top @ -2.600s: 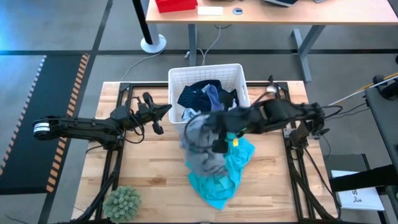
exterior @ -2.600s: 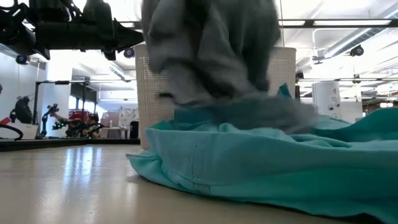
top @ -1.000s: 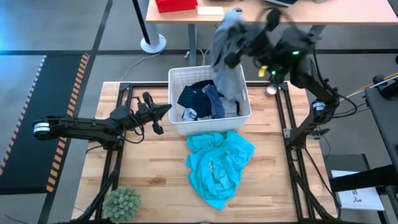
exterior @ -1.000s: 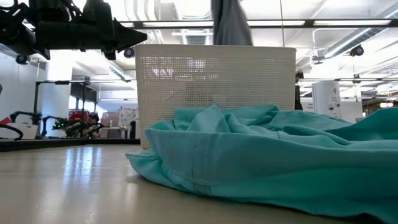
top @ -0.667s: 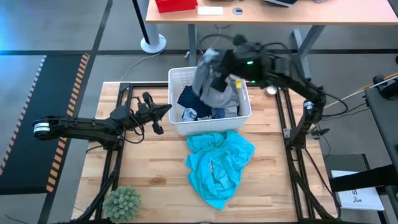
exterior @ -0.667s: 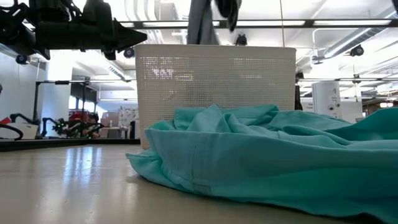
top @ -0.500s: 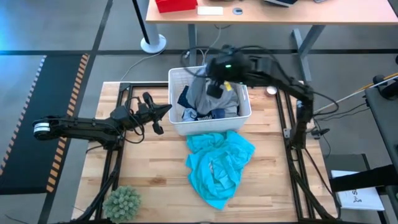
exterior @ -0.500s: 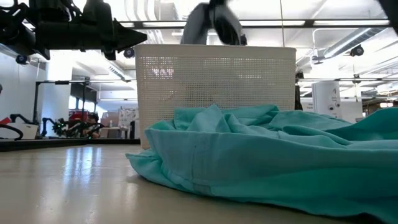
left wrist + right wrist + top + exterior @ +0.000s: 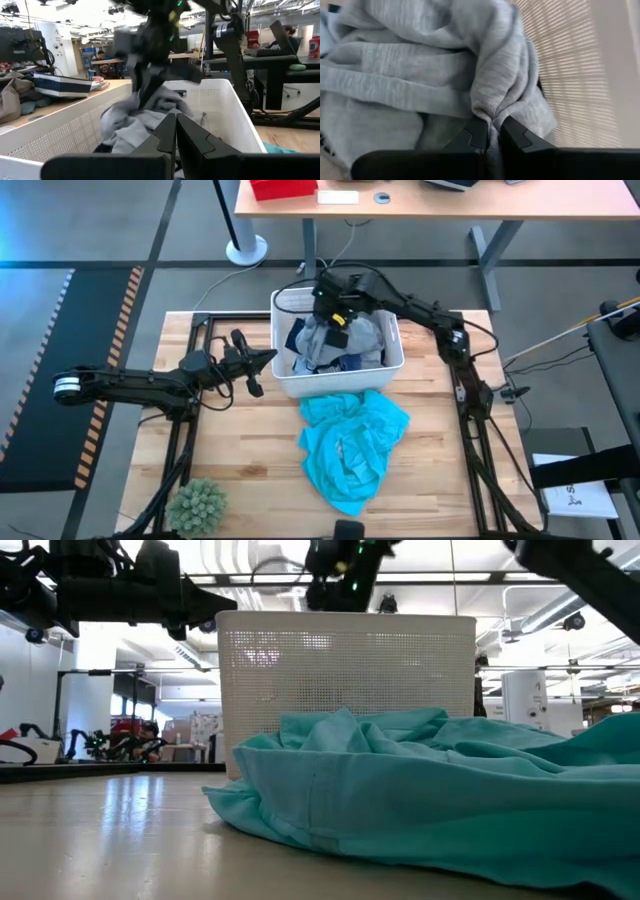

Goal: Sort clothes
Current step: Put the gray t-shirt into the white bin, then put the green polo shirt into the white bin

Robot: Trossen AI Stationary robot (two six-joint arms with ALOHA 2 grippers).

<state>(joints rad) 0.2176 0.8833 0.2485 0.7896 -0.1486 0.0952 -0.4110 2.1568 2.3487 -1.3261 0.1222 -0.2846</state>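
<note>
Most of the clothes sit in the white basket [image 9: 395,360] at upper centre, where the right end effector [image 9: 333,315] pinches the grey garment [image 9: 345,335], while the turquoise garment [image 9: 352,445] waits on the tabletop [image 9: 250,450] and the left end effector [image 9: 262,358], fingers together, idles empty beside the basket.

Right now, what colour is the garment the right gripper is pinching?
Light heathered grey garment, pinched by the right gripper; clearest in the right wrist view.

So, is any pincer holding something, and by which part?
The right pincer pinches a fold of the soft grey fabric garment. The left pincer holds nothing.
</note>
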